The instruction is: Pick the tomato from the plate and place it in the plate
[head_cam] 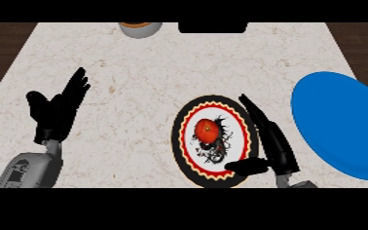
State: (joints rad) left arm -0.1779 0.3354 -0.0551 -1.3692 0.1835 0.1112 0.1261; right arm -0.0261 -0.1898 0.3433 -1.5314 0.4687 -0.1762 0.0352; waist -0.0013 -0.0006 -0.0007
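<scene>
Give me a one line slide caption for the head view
Right hand, open, beside the patterned plate holding the tomato; blue plate at right, left hand resting open.

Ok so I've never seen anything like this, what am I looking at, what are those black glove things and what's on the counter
You are looking steeply down at a kitchen counter, as if from the robot's own head. The black glove shapes are its hands, on grey forearms coming in from the bottom edge. The left robot hand rests open at the left, fingers up, holding nothing. The right robot hand is open too, fingers straight, lying along the right rim of a patterned plate. A red tomato sits on that plate; nothing grips it yet. To the right lies a plain blue plate, partly cut off by the edge. At the far edge are a small round orange-topped thing and a dark object, both too cropped to identify.
</scene>
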